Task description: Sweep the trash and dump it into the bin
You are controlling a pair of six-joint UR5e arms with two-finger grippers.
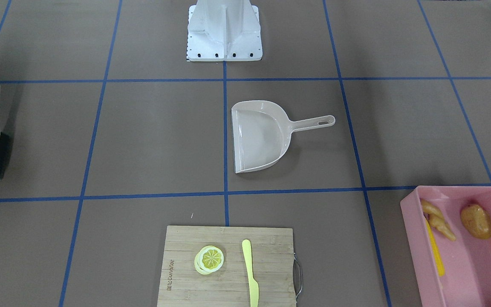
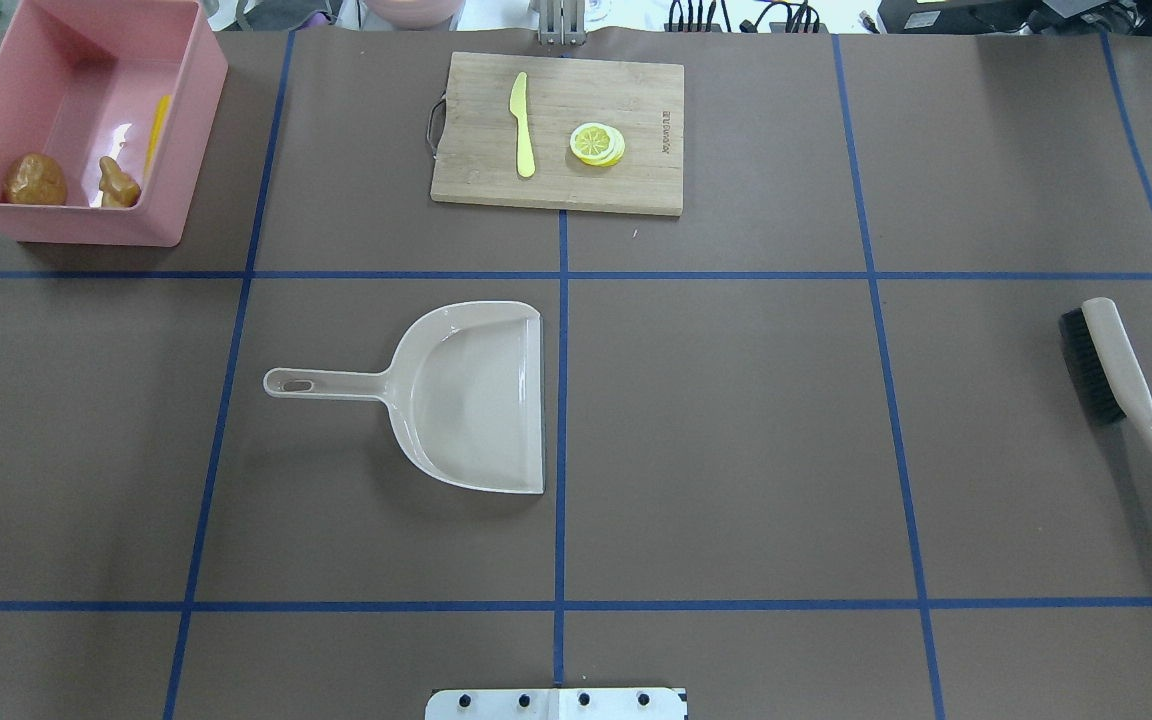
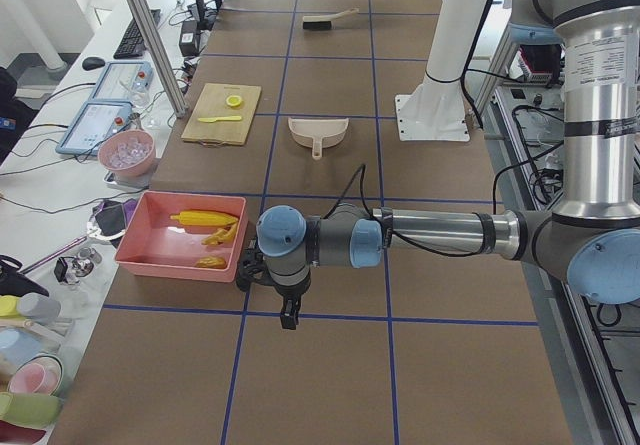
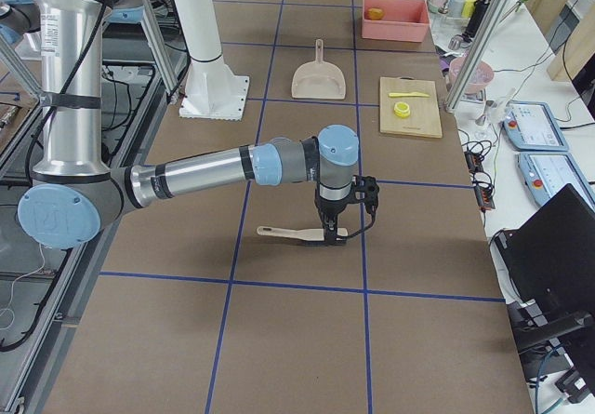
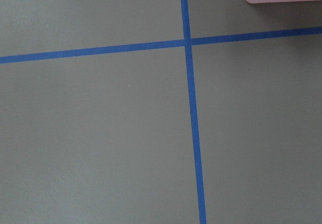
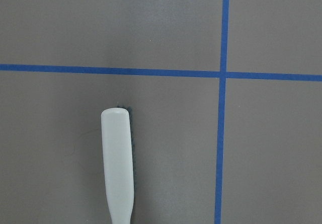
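Observation:
The pink bin [image 2: 198,100] stands at the table's far left corner and holds the brown potato [image 2: 35,180], the tan ginger root [image 2: 119,185] and the yellow corn cob [image 2: 156,135]. In the exterior left view my left gripper [image 3: 288,315] hangs low over the table beside the bin [image 3: 140,258]; I cannot tell if it is open or shut. In the exterior right view my right gripper [image 4: 333,237] points down at one end of the brush [image 4: 293,233]; I cannot tell its state. Neither gripper shows in the overhead or front views.
The beige dustpan [image 2: 476,395] lies mid-table, handle to the left. The brush [image 2: 1126,400] lies at the right. A wooden cutting board [image 2: 636,180] at the back carries a lemon slice [image 2: 597,144] and a pale yellow knife [image 2: 522,125]. The robot's base plate [image 2: 556,703] is at the near edge.

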